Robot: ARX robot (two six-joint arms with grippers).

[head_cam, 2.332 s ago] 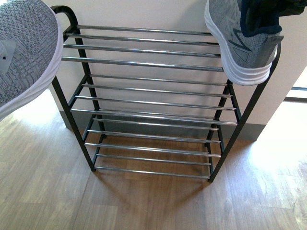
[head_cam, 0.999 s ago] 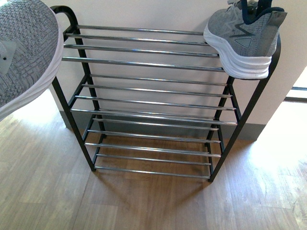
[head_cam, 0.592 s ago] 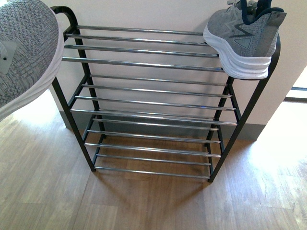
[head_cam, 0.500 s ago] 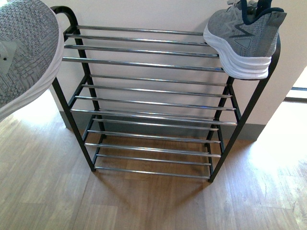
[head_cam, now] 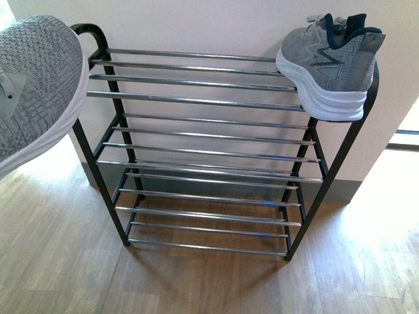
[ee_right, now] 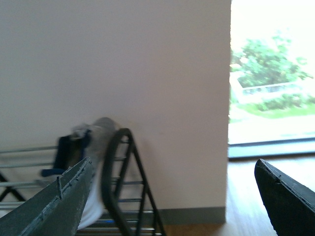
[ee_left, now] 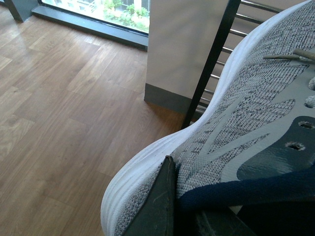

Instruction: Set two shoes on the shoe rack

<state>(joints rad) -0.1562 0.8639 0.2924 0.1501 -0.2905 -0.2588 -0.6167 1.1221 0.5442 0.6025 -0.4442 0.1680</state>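
One grey knit sneaker with a white sole sits on the top tier, right end, of the black three-tier chrome-barred shoe rack. A second grey sneaker hangs left of it, its collar clamped in the left pincer. Right pincer gapes empty. Wood-plank floor, pale wall.

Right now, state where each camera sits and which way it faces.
Front view: on the robot's body, looking down at the shoe rack; no arm shows.
Left wrist view: on the left arm, looking past the held sneaker to the floor; left gripper grips it.
Right wrist view: on the right arm, facing the rack's end; open right gripper shows.
Shared: front and right wrist show the placed sneaker.
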